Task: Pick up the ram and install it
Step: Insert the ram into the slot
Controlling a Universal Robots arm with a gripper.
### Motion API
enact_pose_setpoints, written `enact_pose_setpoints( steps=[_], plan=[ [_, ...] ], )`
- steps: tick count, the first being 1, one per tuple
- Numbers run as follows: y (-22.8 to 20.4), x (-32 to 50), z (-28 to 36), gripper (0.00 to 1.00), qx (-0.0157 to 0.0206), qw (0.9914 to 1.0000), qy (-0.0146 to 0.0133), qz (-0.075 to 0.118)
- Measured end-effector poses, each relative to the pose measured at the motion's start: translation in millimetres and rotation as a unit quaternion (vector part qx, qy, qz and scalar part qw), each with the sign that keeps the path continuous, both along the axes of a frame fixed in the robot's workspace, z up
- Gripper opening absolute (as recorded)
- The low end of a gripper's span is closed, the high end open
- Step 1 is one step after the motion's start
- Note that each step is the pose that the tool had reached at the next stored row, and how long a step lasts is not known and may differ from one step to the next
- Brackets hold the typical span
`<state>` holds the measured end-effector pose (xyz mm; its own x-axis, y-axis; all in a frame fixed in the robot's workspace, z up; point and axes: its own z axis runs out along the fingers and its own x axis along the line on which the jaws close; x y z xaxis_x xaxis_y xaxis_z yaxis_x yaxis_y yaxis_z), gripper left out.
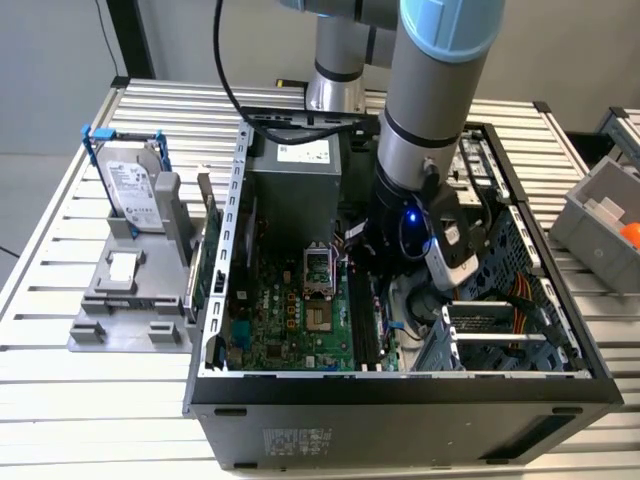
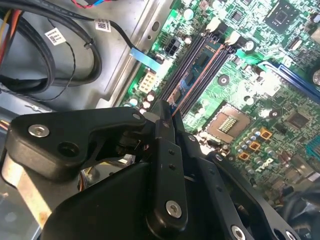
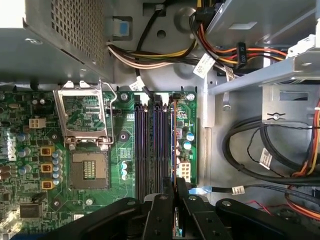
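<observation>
Gripping the ram [image 3: 173, 145] (long axis along slots [image 3: 150, 145]), claw [image 3: 175, 192].

white labels on hard drive [image 1: 131, 183], power supply [image 1: 303, 152], cables [image 3: 203, 65]; print unreadable

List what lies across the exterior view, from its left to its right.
Hard drive → grey holder → motherboard → arm → grey bin.
</observation>
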<state>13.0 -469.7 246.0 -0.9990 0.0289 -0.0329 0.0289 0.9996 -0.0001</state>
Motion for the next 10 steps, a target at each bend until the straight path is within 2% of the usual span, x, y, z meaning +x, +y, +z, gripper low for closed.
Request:
enact_pose_setpoints(
  steps=[10],
  plan=[
    [-0.4, 0.0, -10.7, 0.00, -0.0001, 1.00000, 0.0000, 0.001]
  ],
)
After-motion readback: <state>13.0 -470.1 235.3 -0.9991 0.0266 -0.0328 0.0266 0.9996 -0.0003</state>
